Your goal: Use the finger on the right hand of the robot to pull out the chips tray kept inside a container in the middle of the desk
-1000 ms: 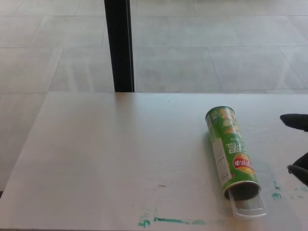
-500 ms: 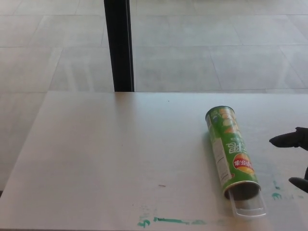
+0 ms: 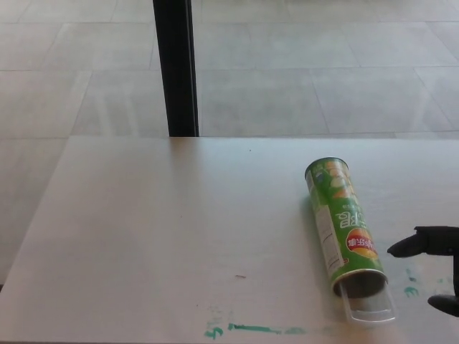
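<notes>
Handling assessment: the chips tray (image 3: 371, 308) looks to be thin clear plastic, so it is judged light, flexible and easy to crack or buckle under a hard press; its glossy surface will likely be slippery to a bare fingertip.
Hold point: the raised lip at the tray's near end looks the best place to hook 1 finger, pulling along the tube's axis toward the desk's near edge.
Container behaviour: the container (image 3: 343, 226) is a cardboard-style cylinder lying on its side, judged light and free to roll or slide; a sideways tug may drag it along with the tray.
Tray appearance: transparent, shallow, rounded at the end, already protruding a short way from the open mouth; whether any chips lie in it cannot be told.
Container appearance: green tube with white panel and a red and yellow logo, sealed end away from the robot, dark open mouth toward it.
Location: right of centre on the desk (image 3: 158, 229), near its front edge, just beside small green paint marks.
Right hand (image 3: 430, 261): at the right edge of the head view, just right of the mouth, not touching; 2 black fingers spread apart, holding nothing.
Left hand: does not show.
</notes>
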Robot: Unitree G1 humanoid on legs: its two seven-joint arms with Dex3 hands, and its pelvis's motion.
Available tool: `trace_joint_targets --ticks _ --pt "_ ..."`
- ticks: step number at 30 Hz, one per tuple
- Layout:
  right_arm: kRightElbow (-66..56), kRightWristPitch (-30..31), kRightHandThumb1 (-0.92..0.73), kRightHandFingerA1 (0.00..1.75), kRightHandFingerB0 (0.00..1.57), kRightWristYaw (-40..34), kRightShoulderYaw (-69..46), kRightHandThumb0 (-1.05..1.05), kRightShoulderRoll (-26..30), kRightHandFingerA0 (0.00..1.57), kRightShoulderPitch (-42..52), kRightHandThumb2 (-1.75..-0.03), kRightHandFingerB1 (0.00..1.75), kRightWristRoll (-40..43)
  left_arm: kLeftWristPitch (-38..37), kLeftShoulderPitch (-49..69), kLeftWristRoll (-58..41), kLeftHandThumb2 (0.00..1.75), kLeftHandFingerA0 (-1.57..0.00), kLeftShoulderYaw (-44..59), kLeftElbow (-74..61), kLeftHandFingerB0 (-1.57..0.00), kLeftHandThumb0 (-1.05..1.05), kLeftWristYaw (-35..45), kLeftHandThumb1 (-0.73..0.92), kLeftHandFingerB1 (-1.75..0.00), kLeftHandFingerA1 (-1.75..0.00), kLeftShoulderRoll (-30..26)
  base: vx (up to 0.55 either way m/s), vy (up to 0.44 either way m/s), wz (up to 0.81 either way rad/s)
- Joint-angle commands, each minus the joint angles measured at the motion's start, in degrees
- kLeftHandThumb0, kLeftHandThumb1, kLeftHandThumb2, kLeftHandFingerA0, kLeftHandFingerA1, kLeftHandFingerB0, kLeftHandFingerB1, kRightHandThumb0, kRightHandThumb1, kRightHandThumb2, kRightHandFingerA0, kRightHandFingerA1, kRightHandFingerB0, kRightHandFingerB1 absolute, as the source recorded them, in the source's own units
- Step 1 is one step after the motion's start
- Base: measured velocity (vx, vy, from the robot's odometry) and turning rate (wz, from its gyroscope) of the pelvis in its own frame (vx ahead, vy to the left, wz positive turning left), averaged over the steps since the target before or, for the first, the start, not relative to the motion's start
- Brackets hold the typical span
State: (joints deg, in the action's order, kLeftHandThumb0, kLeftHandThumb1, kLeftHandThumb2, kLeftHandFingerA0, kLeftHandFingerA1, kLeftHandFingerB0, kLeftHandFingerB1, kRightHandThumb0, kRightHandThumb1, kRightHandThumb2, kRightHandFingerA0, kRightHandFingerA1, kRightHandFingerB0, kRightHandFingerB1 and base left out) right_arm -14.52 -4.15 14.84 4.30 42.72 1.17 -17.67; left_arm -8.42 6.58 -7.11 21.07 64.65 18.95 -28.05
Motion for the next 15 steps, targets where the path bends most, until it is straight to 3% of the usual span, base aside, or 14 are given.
trace_joint_targets --ticks 1,3,5,8,9,11,15 --pt "1.02 -4.21 -0.57 1.34 0.55 0.37 1.35 -0.15 1.1 0.82 0.39 -0.58 0.46 -5.5 -1.16 -0.05 0.11 0.65 -0.31 -0.36 0.8 -0.38 -0.77 -0.14 0.84 -0.74 -0.89 -1.49 0.0 0.0 0.0" --pt "1.02 -3.93 -0.58 1.31 0.55 0.91 1.53 -0.15 1.2 0.81 -0.1 -0.57 0.45 -6.21 -1.42 -0.09 -0.07 0.65 -0.31 -0.32 0.89 -0.37 -0.77 0.1 0.84 -0.75 -0.91 -1.52 0.0 0.0 0.0" --pt "1.5 -4.03 -0.57 1.34 0.55 1.06 1.71 -0.14 0.87 0.8 -1.04 -0.58 0.47 -6.58 -1.19 0.07 -0.55 0.66 -0.3 -0.08 0.34 -0.33 -0.77 0.65 0.84 -0.66 -0.87 -1.5 0.0 0.0 0.0" --pt "1.39 -3.82 -0.57 1.31 0.55 1.1 1.68 -0.14 0.55 0.82 -1.3 -0.57 0.45 -7.23 -1.05 -0.39 -0.58 0.65 -0.31 0.01 1.03 -0.36 -0.77 0.33 0.83 -0.71 -0.88 -1.49 0.0 0.0 0.0" --pt "1.62 -3.28 -0.57 1.32 0.54 1.23 2.09 -0.15 0.23 0.82 -1.98 -0.58 0.45 -7.74 -0.77 -0.41 -0.67 0.65 -0.29 0.05 0.71 -0.37 -0.76 0.28 0.84 -0.81 -0.91 -1.46 0.0 0.0 0.0" --pt "2.38 -3.33 -0.57 1.3 0.55 0.78 2.5 -0.15 -0.24 0.84 -2.55 -0.58 0.45 -8.43 -0.83 -0.25 -0.67 0.65 -0.3 0.07 0.46 -0.35 -0.76 0.15 0.83 -0.76 -0.92 -1.43 0.0 0.0 0.0" --pt "3.34 -3.8 -0.57 1.32 0.55 0.45 3.06 -0.14 -0.54 0.83 -2.7 -0.58 0.45 -9.66 -0.97 0.12 -0.48 0.65 -0.33 -0.05 0.59 -0.41 -0.77 -0.26 0.83 -0.85 -0.93 -1.26 0.0 0.0 0.0"
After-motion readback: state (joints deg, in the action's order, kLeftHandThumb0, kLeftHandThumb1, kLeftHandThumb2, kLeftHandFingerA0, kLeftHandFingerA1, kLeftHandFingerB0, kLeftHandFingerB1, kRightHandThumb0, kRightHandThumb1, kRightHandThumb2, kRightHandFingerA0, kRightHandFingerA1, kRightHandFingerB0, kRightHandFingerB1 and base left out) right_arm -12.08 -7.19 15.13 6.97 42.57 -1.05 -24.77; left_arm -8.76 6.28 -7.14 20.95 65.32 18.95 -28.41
